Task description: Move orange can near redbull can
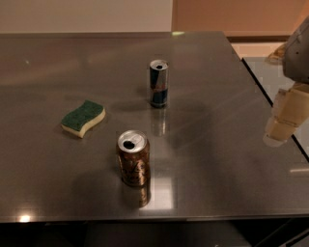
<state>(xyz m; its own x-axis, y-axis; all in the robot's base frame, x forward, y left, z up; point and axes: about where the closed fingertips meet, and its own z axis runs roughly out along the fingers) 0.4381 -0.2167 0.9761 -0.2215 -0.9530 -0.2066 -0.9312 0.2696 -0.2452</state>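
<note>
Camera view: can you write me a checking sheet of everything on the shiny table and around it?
Surface: grey shiny metal table, glare spots, cans mirrored in it.
Job's things: coppery orange drink can upright near the front edge; slim blue-and-silver redbull can upright farther back, apart from it; both tops opened.
Clutter: green-and-yellow wavy sponge lying flat, left of the cans.
Gripper: pale gripper at the picture's right edge, away from both cans, holding nothing.
Cables: nothing seen.
Surroundings: pale wall and tan panel behind; another glossy surface to the right.
</note>
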